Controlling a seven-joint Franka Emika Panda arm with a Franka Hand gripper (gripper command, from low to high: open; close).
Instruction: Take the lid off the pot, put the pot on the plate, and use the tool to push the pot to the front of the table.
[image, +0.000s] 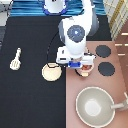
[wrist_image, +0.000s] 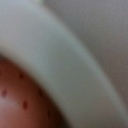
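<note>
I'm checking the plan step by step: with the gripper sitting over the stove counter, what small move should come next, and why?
Probably finish closing the fingers: the gripper is already down at the pot on the stove counter, while the plate on the table sits bare.

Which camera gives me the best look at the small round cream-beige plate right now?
The exterior view. The small round cream-beige plate lies whole on the black table, beside the gripper, which hangs over the stove counter's edge. The wrist view shows only a blurred pale curve over a reddish surface, nothing identifiable as the plate.
</note>
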